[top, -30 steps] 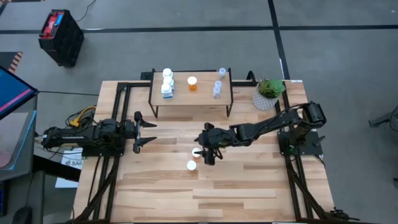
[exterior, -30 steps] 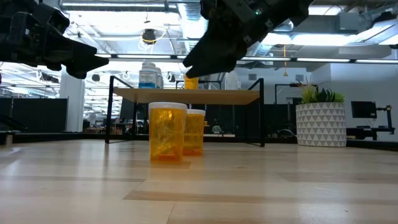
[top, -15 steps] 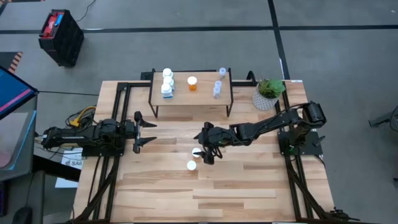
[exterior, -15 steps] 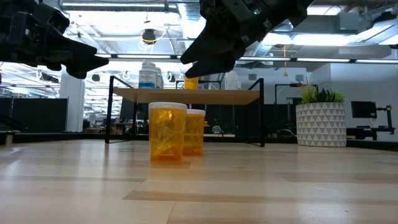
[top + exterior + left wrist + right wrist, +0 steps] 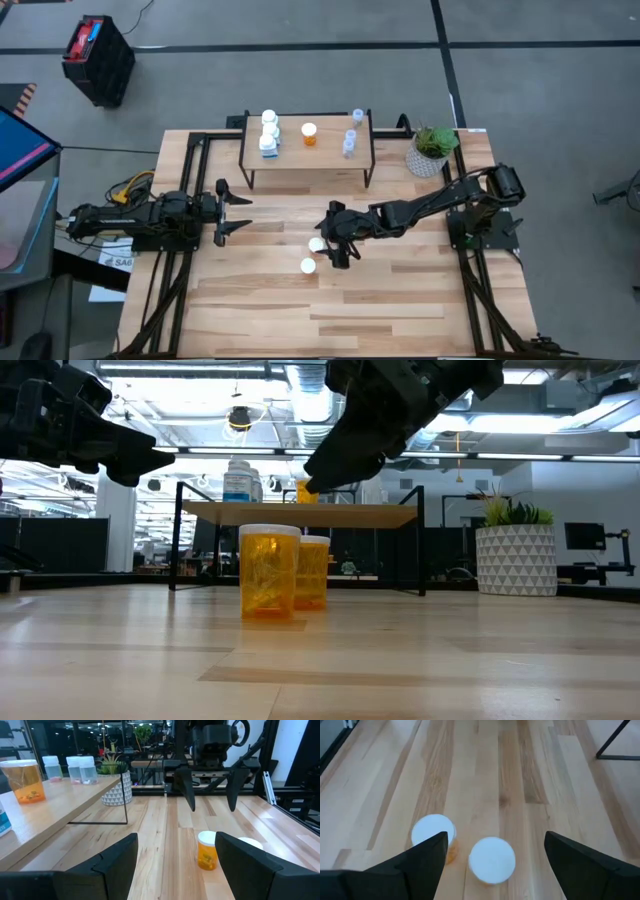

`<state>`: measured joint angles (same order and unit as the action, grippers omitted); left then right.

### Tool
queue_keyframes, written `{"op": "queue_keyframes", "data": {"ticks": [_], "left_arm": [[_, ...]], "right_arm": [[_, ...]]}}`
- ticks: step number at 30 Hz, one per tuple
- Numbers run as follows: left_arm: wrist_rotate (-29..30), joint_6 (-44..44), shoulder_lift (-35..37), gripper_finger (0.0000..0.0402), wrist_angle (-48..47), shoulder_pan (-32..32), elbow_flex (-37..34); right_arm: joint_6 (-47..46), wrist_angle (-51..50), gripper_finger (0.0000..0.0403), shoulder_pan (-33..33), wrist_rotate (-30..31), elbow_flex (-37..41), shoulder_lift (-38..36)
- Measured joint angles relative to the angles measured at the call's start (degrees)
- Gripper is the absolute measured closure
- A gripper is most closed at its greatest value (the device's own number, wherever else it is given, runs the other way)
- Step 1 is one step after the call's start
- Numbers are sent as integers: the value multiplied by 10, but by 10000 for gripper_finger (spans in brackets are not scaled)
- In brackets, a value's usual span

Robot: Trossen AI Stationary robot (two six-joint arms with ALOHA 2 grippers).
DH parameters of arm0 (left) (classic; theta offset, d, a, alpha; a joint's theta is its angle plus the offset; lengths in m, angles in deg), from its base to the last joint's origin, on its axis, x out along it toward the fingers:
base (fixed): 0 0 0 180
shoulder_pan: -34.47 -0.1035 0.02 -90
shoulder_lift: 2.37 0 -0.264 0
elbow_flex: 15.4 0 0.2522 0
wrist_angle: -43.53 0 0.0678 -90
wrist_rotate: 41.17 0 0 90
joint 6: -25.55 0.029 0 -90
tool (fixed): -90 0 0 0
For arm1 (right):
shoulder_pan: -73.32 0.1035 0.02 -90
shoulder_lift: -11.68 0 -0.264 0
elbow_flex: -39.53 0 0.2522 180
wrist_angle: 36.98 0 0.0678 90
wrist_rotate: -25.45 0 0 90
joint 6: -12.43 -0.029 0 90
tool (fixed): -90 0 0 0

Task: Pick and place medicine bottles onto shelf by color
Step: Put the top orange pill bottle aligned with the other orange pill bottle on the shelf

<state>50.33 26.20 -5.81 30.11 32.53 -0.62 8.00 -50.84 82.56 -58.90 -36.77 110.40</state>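
Two orange medicine bottles with white caps stand upright on the table, one [image 5: 317,244] just in front of my right gripper [image 5: 338,238] and one [image 5: 308,266] nearer the front edge. That gripper hovers open above them; in the right wrist view one cap lies between its fingers, the other beyond the left finger's tip. The shelf [image 5: 325,155] at the back carries white bottles [image 5: 268,132], one orange bottle [image 5: 309,133] and clear bottles [image 5: 352,135]. My left gripper [image 5: 238,210] waits open and level at the table's left.
A potted green plant [image 5: 432,148] in a white pot stands at the back right, beside the shelf. Black frame rails run along the table's left and right sides. Bare wood lies between the shelf and the two bottles and toward the near edge.
My right gripper has moved only slightly above the two orange bottles, which have not moved.
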Motion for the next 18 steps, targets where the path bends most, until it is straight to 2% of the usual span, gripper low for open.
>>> {"op": "queue_keyframes", "data": {"ticks": [10, 15, 18], "left_arm": [[0, -3, 0, 148, 0, 0, 0], [0, -4, 0, 148, 0, 0, 0], [0, -4, 0, 148, 0, 0, 0]], "right_arm": [[-44, -54, 51, 15, 21, 0, 0], [-74, -65, 51, 24, 74, 0, 13], [-78, -65, 51, 23, 76, -1, 35]]}}
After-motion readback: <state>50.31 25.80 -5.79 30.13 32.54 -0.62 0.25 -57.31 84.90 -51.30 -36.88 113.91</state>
